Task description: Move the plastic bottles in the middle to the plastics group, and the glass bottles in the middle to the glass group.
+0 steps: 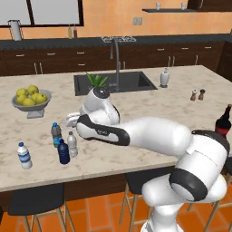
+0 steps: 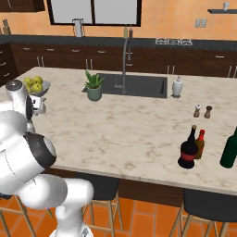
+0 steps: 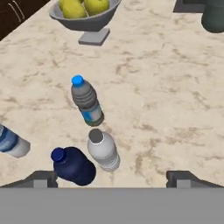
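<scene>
In the hand view my gripper (image 3: 111, 179) is open, its fingertips (image 3: 41, 179) wide apart with nothing between them, just above the bottles. Below it stand the dark navy plastic bottle (image 3: 74, 165) (image 1: 63, 152) and the slimmer clear plastic bottle (image 3: 103, 149) (image 1: 71, 144), close together. Just beyond them is the blue-capped water bottle (image 3: 87, 103) (image 1: 55, 133); the white-and-blue water bottle (image 3: 11, 142) (image 1: 24, 155) stands apart at the left. At the island's right end the black glass bottle with a red label (image 2: 188, 150) stands beside the slim brown red-topped bottle (image 2: 200, 143).
A grey bowl of yellow fruit (image 1: 31, 102) sits behind the plastic bottles. A potted plant (image 2: 94, 85), the sink (image 2: 134, 85), a soap dispenser (image 2: 177, 86), salt and pepper shakers (image 2: 202, 111) and a green bottle (image 2: 229, 148) also stand on the island. Stools line the near edge.
</scene>
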